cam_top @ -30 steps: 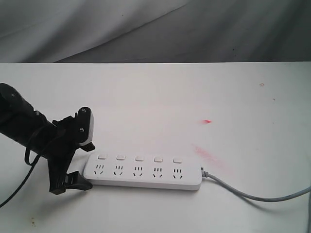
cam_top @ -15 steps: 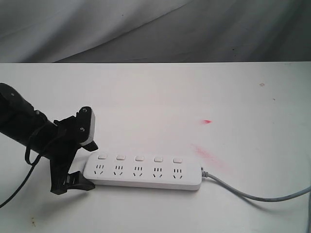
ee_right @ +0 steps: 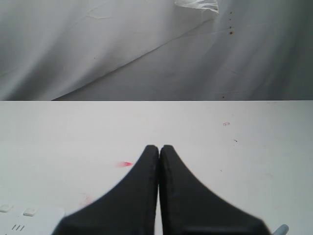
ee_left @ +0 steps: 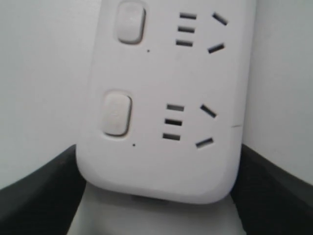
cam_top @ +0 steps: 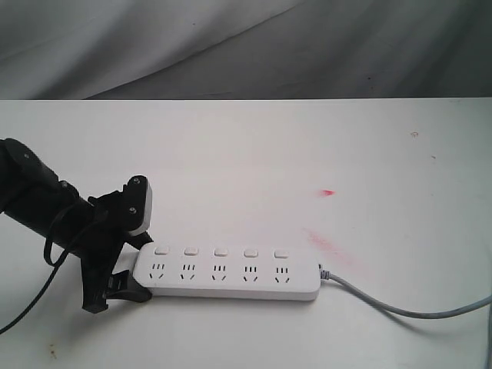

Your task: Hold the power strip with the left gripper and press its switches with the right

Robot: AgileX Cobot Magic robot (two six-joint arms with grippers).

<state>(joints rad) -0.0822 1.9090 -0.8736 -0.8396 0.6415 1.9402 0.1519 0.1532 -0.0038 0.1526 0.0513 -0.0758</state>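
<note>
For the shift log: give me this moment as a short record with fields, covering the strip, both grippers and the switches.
power strip: flat on the white table, sockets up
cord: grey, leaves the strip's end far from the left gripper
left gripper: jaws on either side of the strip's end; firm contact cannot be told
right gripper: shut, holding nothing, away from the strip
switches: five in a row, none touched
step: hold not confirmed, pressing not begun
</note>
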